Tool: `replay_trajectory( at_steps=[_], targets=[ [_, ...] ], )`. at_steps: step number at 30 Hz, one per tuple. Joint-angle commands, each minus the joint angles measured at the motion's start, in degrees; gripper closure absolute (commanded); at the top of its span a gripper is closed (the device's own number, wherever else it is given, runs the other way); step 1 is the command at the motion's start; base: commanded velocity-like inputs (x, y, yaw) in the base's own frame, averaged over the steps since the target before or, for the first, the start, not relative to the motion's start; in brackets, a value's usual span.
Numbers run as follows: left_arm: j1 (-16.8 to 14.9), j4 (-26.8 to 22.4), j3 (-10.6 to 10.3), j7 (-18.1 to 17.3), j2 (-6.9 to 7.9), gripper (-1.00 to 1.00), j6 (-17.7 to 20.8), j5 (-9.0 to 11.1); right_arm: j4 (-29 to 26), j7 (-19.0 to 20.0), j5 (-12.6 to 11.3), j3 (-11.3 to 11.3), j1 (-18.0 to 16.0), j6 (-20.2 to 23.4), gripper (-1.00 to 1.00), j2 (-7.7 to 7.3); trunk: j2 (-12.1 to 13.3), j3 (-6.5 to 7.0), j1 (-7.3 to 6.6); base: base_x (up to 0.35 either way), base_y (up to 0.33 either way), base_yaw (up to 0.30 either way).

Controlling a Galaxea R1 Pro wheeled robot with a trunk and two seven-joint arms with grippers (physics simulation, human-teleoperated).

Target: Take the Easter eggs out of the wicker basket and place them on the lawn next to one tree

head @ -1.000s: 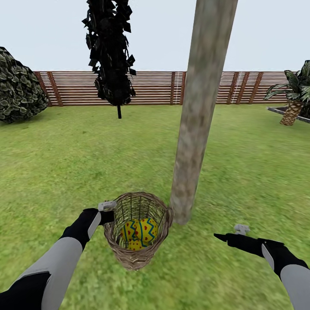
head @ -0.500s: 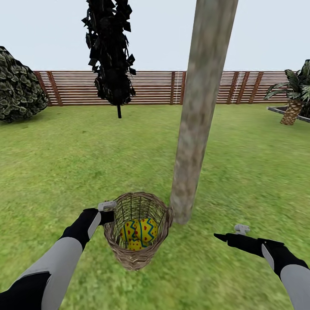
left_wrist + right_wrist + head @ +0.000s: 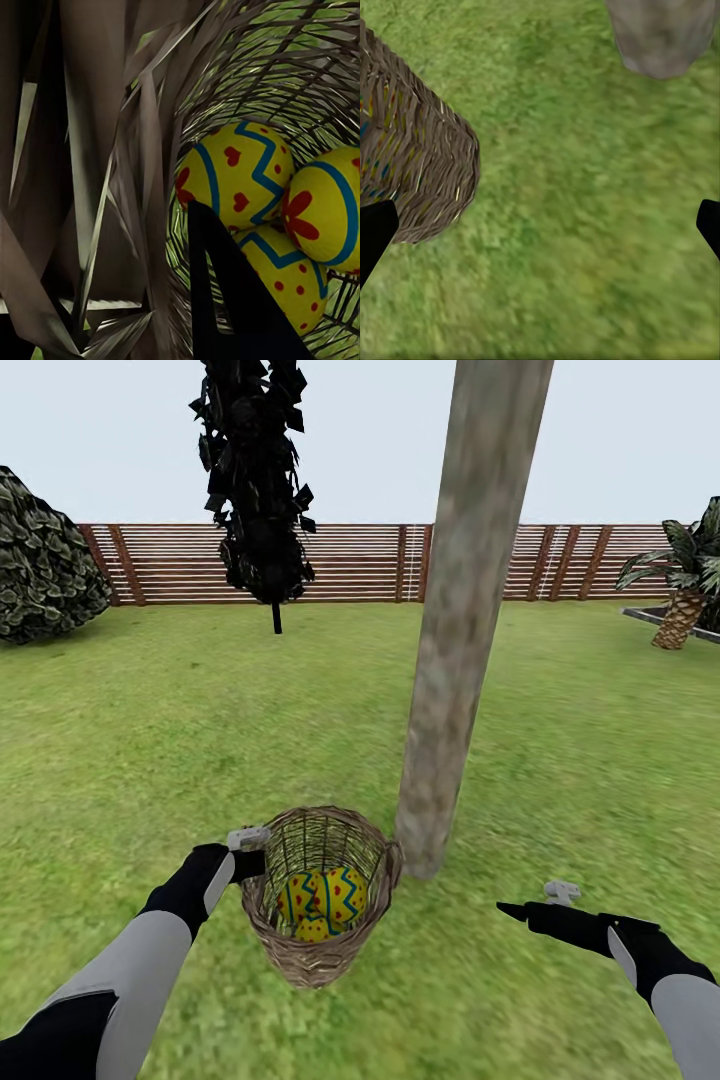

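Observation:
The wicker basket (image 3: 318, 950) is held up off the lawn (image 3: 150, 740), clear of the foot of the thick pale tree (image 3: 455, 660). Three yellow Easter eggs with blue zigzags and red marks lie inside it: one (image 3: 232, 176), a second (image 3: 326, 206) and a third (image 3: 289, 281). My left gripper (image 3: 248, 852) is at the basket's left rim, shut on its wall, with one black finger (image 3: 225, 300) inside next to the eggs and the other hidden behind the wicker. My right gripper (image 3: 518, 910) hovers open over grass to the right of the basket (image 3: 420, 165), below the trunk (image 3: 660, 34).
A thin-stemmed black-leaved tree (image 3: 255, 490) stands further back, a round dark bush (image 3: 45, 560) at far left and a palm (image 3: 685, 590) at far right. A brown slat fence (image 3: 360, 565) bounds the lawn. Open grass lies all around the trunk.

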Motion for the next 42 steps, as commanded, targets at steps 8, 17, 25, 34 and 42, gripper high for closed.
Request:
replay_trajectory(
  at_steps=[8, 17, 25, 34, 42],
  targets=[
    [0.0, -0.2, 0.3, 0.1, -0.1, 1.0, 0.3, 0.5, -0.1, 0.4, 0.4, -0.5, 0.0, 0.5, -1.0, 0.04, -3.3, -1.5, 1.77, 0.0, 0.0, 0.0],
    [0.0, -0.1, 0.3, 0.1, -0.09, 1.0, 0.3, 0.5, -0.1, 0.4, 0.4, -0.5, 0.0, 0.5, -1.0, 0.04, -6.9, -3.12, 3.74, 0.0, 0.0, 0.0],
    [0.0, -0.1, 0.3, 0.1, -0.06, 1.0, 0.3, 0.5, -0.2, 0.4, 0.4, -0.5, 0.0, 0.4, -1.0, -0.05, -10.1, -4.55, 5.5, 0.0, 0.0, 0.0],
    [0.0, -0.2, 0.3, 0.1, -0.1, 1.0, 0.3, 0.5, -0.1, 0.4, 0.4, -0.5, 0.0, 0.4, -1.0, -0.02, -13.7, -6.17, 7.48, 0.0, 0.0, 0.0],
    [0.0, -0.2, 0.3, 0.1, -0.15, 1.0, 0.3, 0.5, -0.1, 0.4, 0.4, -0.5, 0.0, 0.4, -1.0, 0.04, -16.9, -7.61, 9.23, 0.0, 0.0, 0.0]
  ],
)
